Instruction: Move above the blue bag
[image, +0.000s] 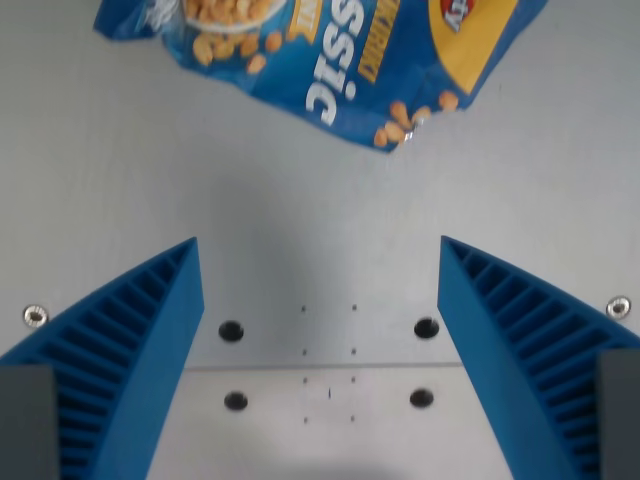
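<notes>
A blue bag (330, 55) with yellow panels, white lettering and pictures of peanuts lies flat on the grey table at the top of the wrist view, cut off by the top edge. My gripper (318, 255) is open and empty. Its two blue ribbed fingers (130, 340) stand wide apart at the bottom of the view. The bag lies beyond the fingertips, apart from them, with bare table in between.
The grey table (120, 180) has several dark bolt holes (231, 330) between the fingers and a seam line running among them. Small screws (35, 316) sit at the left and right edges of the view.
</notes>
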